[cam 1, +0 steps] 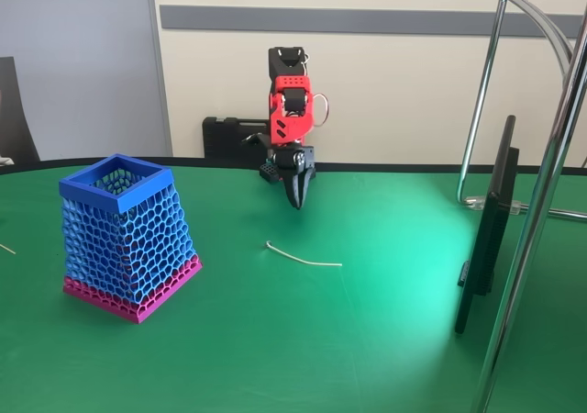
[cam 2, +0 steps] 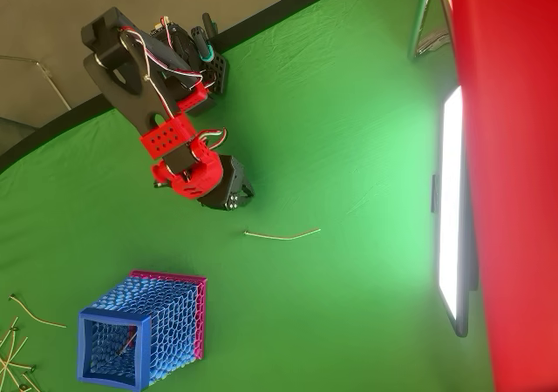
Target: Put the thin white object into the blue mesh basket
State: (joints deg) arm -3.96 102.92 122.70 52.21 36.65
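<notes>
A: Where is the gripper, and what are its fingers doing?

B: In the fixed view it hangs above the green table, pointing down, its dark fingers drawn to a narrow point. They look pressed together and carry nothing, and the tip is clear of the cloth. In the overhead view the gripper is seen end-on from above, so the fingertips themselves are hard to make out under the black wrist.

A: Take the rest from the front of the table backward.

B: Nearest in the fixed view stands the blue mesh basket on the left, with honeycomb walls, a dark blue square rim and a magenta base band. It seems to lean, though I cannot tell whether that is the camera angle. Behind and to the right of it lies the thin white object, flat on the cloth, gently curved with its left tip hooked. It is just in front of the gripper, not touching it, and well apart from the basket.

A: Anything cut off?

B: A dark flat screen stands edge-on at the right, and chrome stand tubes run out of the picture. In the overhead view thin pale sticks lie at the lower left edge, partly cropped. Something small and reddish shows inside the basket there, too small to identify.
</notes>
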